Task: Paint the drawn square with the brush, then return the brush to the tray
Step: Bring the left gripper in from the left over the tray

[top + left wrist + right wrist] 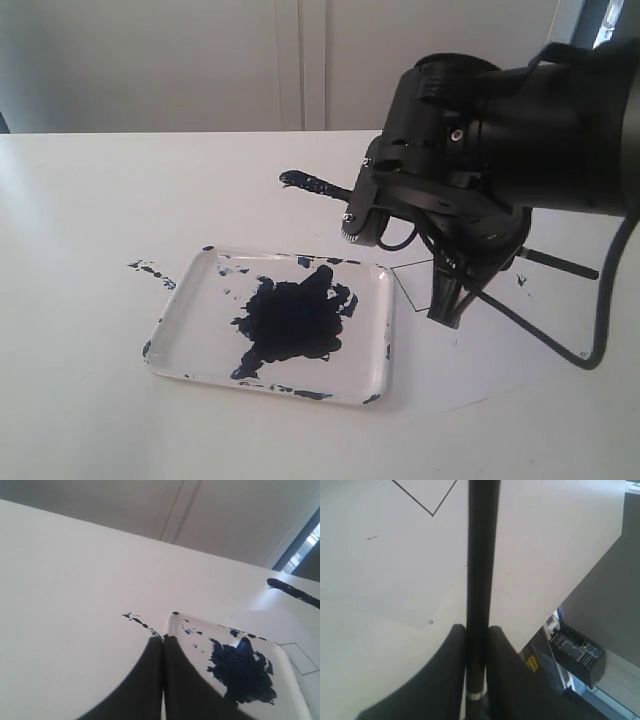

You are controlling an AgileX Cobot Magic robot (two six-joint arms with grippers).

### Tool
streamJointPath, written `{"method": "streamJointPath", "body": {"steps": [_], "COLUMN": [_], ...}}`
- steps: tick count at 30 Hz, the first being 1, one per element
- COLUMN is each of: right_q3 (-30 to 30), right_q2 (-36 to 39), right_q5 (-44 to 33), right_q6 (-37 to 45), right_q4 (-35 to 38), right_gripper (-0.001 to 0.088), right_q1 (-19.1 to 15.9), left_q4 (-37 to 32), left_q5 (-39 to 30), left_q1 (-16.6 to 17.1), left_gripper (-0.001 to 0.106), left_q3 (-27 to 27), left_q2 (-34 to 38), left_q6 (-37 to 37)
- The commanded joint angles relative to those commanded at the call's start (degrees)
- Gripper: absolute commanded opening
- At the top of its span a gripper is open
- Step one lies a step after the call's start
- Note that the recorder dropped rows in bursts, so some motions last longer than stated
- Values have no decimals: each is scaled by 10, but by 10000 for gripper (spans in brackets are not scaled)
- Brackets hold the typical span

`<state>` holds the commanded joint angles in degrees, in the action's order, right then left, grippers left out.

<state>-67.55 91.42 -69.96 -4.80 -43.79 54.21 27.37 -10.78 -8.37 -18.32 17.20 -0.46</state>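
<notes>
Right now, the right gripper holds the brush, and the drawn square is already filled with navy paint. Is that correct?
Not quite. The right gripper does hold the brush, but the drawn square is not filled: its inside is plain white, as the left wrist view shows. The big navy blotch lies in the tray.

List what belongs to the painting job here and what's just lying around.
Job: brush, clamped in the right gripper; drawn square, unpainted; tray with the paint blotch; paper under the square.
Lying about: paint specks on the table beside the tray; the arm's black cable.
</notes>
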Motion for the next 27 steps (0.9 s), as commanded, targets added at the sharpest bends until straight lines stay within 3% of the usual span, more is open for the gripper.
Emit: {"method": "streamJointPath", "body": {"steps": [9, 15, 20, 27], "right_q3": [-25, -25, -25, -25], "right_q2": [-29, -29, -29, -29], "right_q5": [0, 0, 0, 0], "right_q6": [18, 37, 48, 48], "right_q4": [16, 15, -10, -13], "right_gripper": [0, 0, 0, 0], "right_q1": [0, 0, -26, -76], "left_q4": [388, 598, 684, 721], "left_q5": [-70, -142, -204, -277], "left_q1": [-54, -74, -89, -137], "left_gripper": [0, 0, 0, 0], "left_q3": [-116, -177, -215, -258], "left_q2": [178, 310, 413, 524], "left_q6": [425, 642, 718, 752]}}
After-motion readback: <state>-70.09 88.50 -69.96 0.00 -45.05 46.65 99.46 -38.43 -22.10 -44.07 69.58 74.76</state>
